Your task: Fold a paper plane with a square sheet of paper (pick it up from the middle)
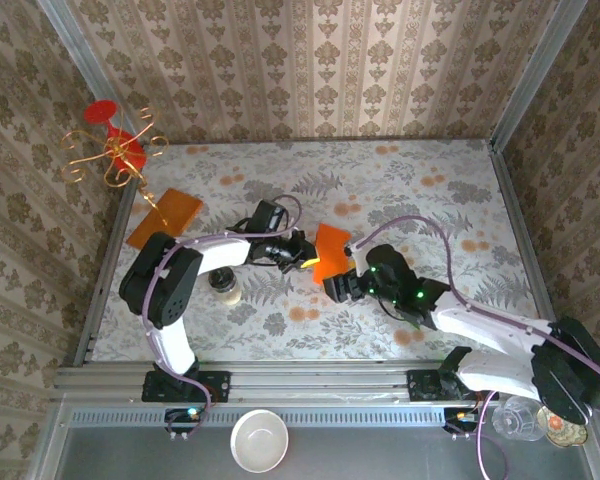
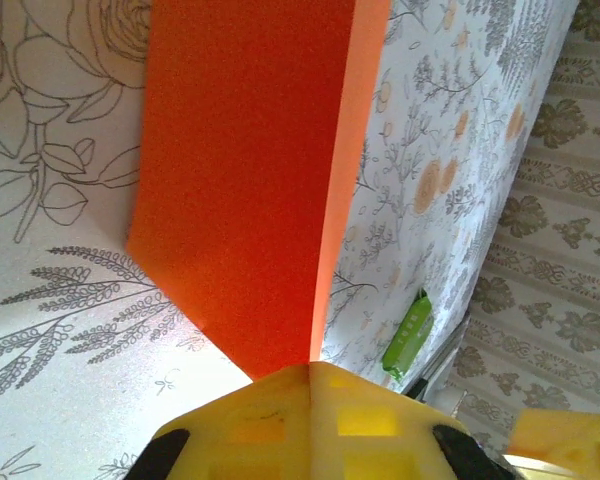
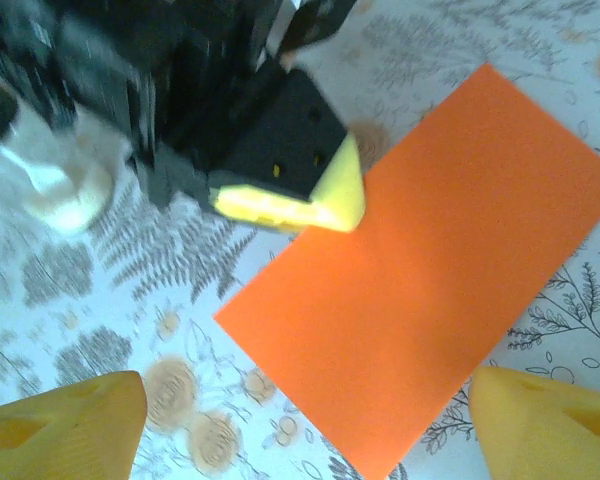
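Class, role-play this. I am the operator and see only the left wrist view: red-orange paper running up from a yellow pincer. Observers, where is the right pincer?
Observer: The right pincer is open, its yellow fingers apart, with one corner of the red-orange paper between them.
Operator: What outline has the paper?
Observer: An oblong, not a square. The left pincer is shut on one long edge.
Operator: Any other paper about?
Observer: A duller amber-orange sheet sits near the table's left edge.
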Available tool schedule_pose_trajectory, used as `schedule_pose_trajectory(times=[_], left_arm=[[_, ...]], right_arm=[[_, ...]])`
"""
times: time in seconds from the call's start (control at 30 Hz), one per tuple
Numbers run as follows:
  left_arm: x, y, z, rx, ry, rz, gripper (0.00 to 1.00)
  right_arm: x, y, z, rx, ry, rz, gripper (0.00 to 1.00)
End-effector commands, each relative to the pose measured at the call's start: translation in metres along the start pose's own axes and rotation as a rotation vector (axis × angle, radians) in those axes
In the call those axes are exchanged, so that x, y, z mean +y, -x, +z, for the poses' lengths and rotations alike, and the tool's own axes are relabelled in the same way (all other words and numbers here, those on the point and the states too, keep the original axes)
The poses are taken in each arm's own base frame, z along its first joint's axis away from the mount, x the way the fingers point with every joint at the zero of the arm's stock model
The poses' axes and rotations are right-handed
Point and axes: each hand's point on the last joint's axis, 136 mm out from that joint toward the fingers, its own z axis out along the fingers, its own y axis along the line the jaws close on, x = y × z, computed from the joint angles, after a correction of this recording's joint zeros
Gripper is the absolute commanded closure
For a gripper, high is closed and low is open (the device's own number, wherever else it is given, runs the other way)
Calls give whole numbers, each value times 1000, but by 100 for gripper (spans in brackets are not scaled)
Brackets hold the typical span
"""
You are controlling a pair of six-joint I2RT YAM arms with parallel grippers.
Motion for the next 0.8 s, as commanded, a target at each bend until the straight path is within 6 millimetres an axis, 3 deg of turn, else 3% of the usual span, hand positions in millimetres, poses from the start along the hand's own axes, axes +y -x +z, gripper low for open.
schedule_pose_trajectory(times=[0.0,0.37,0.53,0.77], left_arm=[[-4,-5,-10,6,-9,-20,100],[-4,-3,-11,1,-7,-30,100],[-4,-3,-10,1,-8,-33,100],[-4,-3,-11,3,-5,-36,100]], right_arm=[[5,5,11,6,-40,-142,17],[11,-12,34,57,-104,-334,18],[4,-16,43,101,-211,-433,20],[-4,-3,42,22,-288,-442,28]])
